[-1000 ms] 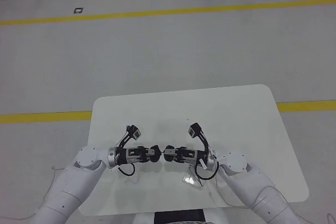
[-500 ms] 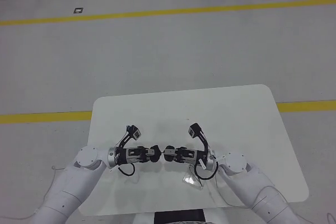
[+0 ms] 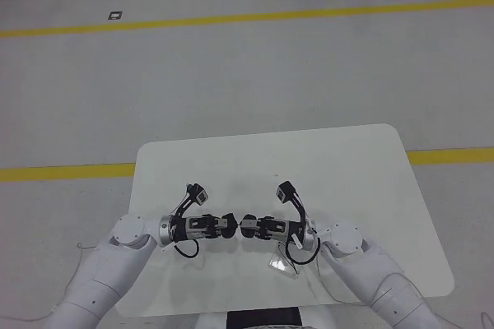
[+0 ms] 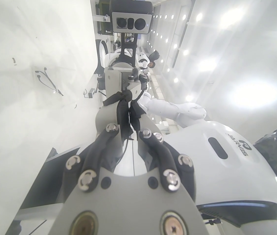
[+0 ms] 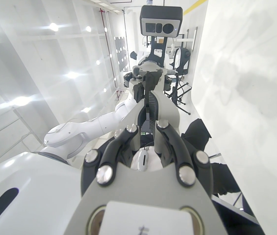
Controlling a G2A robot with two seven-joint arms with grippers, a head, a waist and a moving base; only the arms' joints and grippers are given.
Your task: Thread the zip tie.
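Observation:
My two grippers meet tip to tip well above the white table (image 3: pixel 354 164), near its front middle. The left gripper (image 3: pixel 230 224) comes in from the left and the right gripper (image 3: pixel 251 224) from the right. Both have their fingers shut on a thin black zip tie (image 3: pixel 240 223) that bridges the small gap between them. In the right wrist view a black ribbed strip of the zip tie (image 5: pixel 151 113) runs between the right gripper's (image 5: pixel 148 99) fingers toward the left gripper (image 5: pixel 148 79) beyond. In the left wrist view the left gripper (image 4: pixel 128 113) pinches together right in front of the right gripper (image 4: pixel 121 84).
A clear plastic bag (image 3: pixel 283 265) holding spare black zip ties lies flat on the table just in front of the right arm, also seen as the bag (image 4: pixel 47 79) in the left wrist view. The table's rear half and right side are bare.

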